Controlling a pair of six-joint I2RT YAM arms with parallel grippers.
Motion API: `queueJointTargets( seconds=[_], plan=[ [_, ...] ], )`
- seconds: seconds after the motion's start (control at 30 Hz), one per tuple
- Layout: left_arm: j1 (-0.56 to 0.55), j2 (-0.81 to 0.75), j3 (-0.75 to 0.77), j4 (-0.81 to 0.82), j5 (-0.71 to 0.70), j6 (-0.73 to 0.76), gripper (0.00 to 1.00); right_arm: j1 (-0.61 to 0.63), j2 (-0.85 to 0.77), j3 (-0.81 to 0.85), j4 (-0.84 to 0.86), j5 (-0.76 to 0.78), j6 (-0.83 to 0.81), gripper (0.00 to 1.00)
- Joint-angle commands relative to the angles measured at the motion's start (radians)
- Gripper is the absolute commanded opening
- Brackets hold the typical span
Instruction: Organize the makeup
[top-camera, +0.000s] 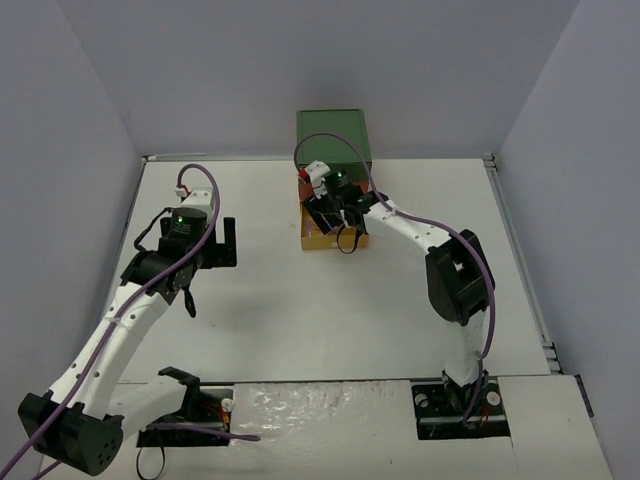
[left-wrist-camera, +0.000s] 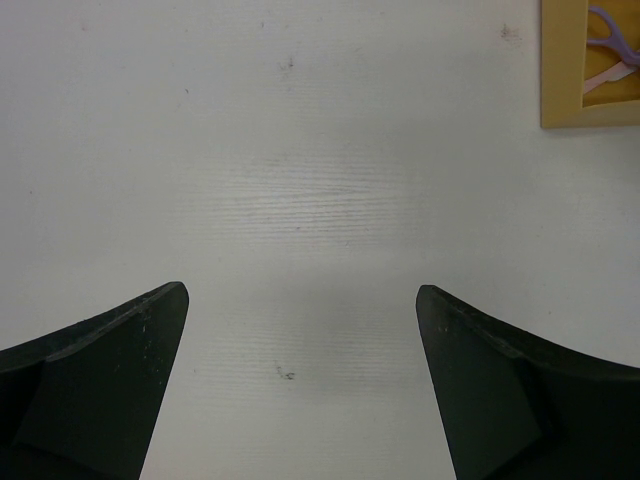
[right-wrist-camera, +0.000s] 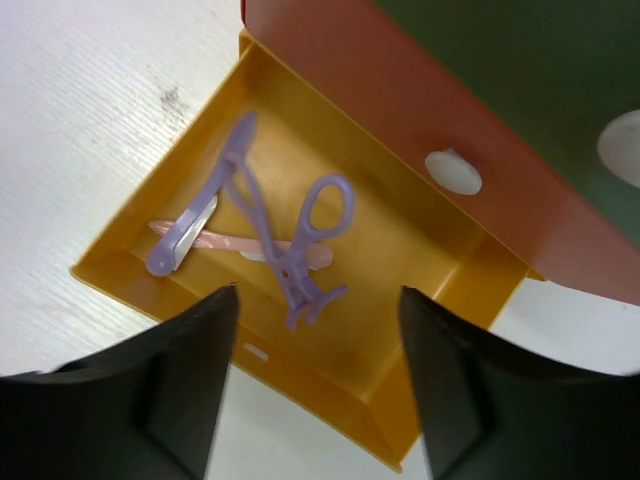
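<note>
In the right wrist view the open yellow drawer (right-wrist-camera: 420, 260) holds lilac thin tools: an eyelash curler (right-wrist-camera: 300, 235) and a lilac razor-like tool (right-wrist-camera: 195, 225), lying over a pale pink stick (right-wrist-camera: 215, 240). My right gripper (right-wrist-camera: 318, 300) is open and empty, just above the drawer's front edge. In the top view it (top-camera: 335, 208) hangs over the drawer (top-camera: 320, 240). My left gripper (left-wrist-camera: 300, 295) is open and empty over bare table; it (top-camera: 210, 245) is left of the box. The drawer corner (left-wrist-camera: 565, 80) with the lilac tools (left-wrist-camera: 612, 30) shows at the upper right of the left wrist view. Sponges, discs and black-and-red sticks are out of view.
The drawer box has a green top (top-camera: 333, 140) and stands at the table's far edge against the back wall. Its orange drawer front (right-wrist-camera: 400, 110) with a white knob (right-wrist-camera: 453, 172) is shut above the yellow drawer. White table (top-camera: 300, 310) lies in front.
</note>
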Motion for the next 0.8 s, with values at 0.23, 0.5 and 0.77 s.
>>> queueJointTargets(
  seconds=[0.23, 0.5, 0.77],
  plan=[
    [0.018, -0.019, 0.018, 0.040, 0.002, 0.016, 0.97, 0.005, -0.201, -0.055, 0.039, 0.004, 0.060, 0.88],
    [0.025, -0.014, 0.016, 0.042, 0.011, 0.012, 0.97, 0.044, -0.359, -0.380, 0.199, 0.162, 0.424, 1.00],
    [0.032, -0.016, 0.014, 0.042, 0.010, 0.010, 0.97, 0.049, -0.335, -0.607, 0.448, 0.164, 0.657, 1.00]
  ],
)
